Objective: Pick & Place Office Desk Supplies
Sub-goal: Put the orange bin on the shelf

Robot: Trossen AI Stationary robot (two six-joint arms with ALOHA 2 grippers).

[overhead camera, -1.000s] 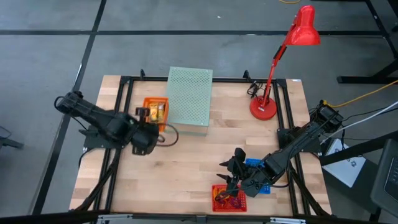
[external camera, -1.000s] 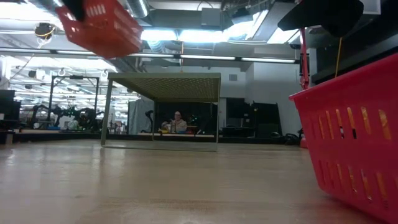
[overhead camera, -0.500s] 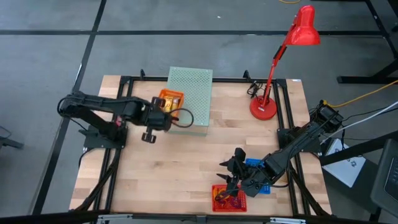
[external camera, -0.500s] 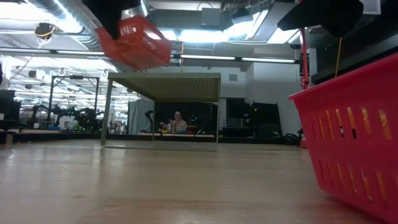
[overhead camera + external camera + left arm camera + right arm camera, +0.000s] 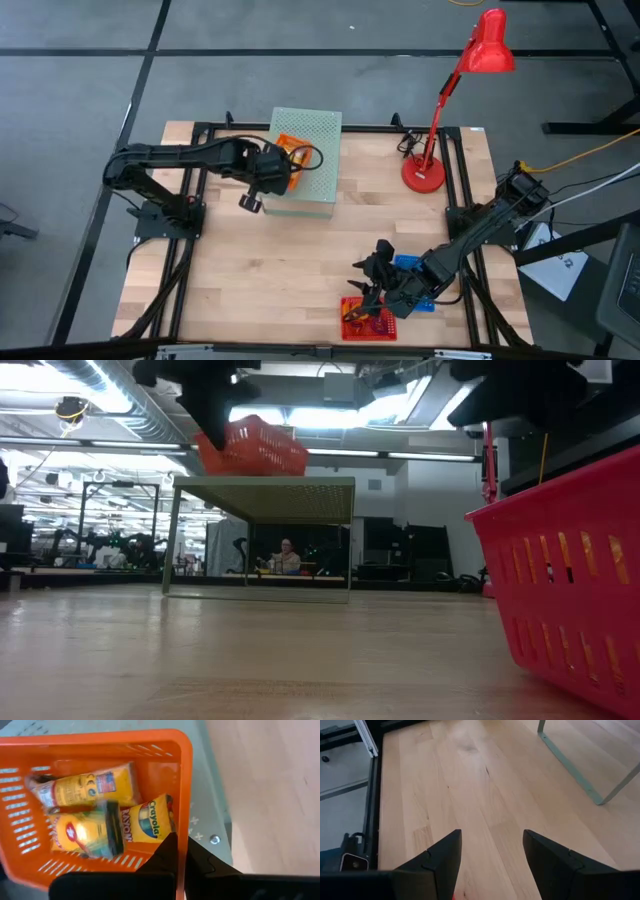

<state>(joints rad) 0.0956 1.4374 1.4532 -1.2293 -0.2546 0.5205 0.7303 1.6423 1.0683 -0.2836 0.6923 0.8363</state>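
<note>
An orange basket [image 5: 288, 157] holds three yellow crayon boxes [image 5: 95, 815]. My left gripper [image 5: 270, 172] is shut on it, over the pale green perforated box [image 5: 308, 140]. In the low view the basket [image 5: 252, 448] sits slightly tilted just above the box top [image 5: 265, 484]; I cannot tell whether they touch. My right gripper [image 5: 377, 268] is open near the table's near edge, above a red basket [image 5: 367, 319] of small coloured items. Its fingers [image 5: 445, 857] stand apart over bare wood. My left gripper [image 5: 182, 860] pinches the orange basket's side wall at its rim [image 5: 184, 827], near a corner. One finger [image 5: 167, 852] is inside the basket and the other outside. The basket is lifted off the table, over the green box, slightly tilted.
A red desk lamp stands with its base [image 5: 424, 175] at the far right. A blue basket [image 5: 414, 285] lies under my right arm beside the red one [image 5: 570, 590]. A black frame [image 5: 200, 130] runs round the table. Bare wood [image 5: 290, 270] spans the table's middle.
My left gripper has carried the orange basket from the box's left side toward the table's right and far edge, and it is now over the box top. The arm has stretched out as it went. My right arm has kept still.
</note>
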